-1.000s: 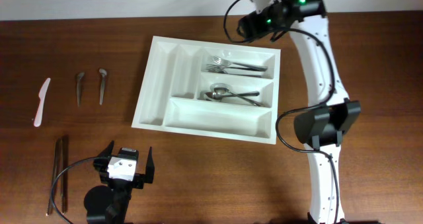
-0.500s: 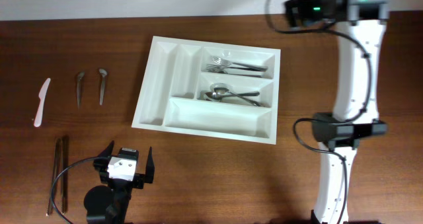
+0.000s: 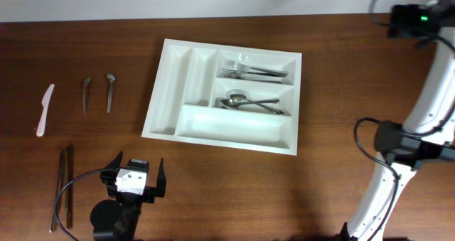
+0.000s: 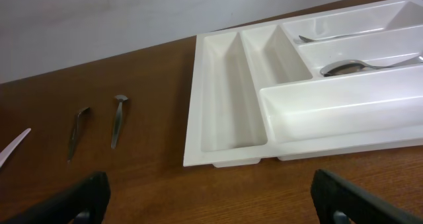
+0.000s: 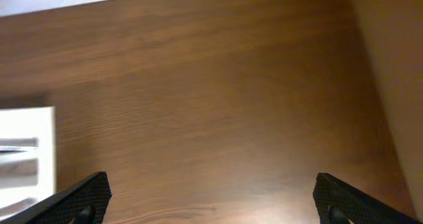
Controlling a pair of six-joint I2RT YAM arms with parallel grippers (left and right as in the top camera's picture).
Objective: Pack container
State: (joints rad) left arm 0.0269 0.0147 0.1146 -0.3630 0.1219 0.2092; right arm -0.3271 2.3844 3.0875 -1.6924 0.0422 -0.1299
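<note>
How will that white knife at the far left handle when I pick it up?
The white knife looks like thin plastic, so probably very light and a bit flexible. It lies flat on the smooth table, so it may slide or pivot rather than lift cleanly.

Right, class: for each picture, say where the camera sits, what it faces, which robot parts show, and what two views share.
Overhead: above the table, looking straight down on the container; left gripper and right arm show.
Left wrist: low near the table's near edge, facing the container's narrow compartments; its open fingertips show.
Right wrist: over the table's right side, looking down at bare wood; right gripper shows, open.
Shared: overhead and left wrist both show two small utensils left of the container.
</note>
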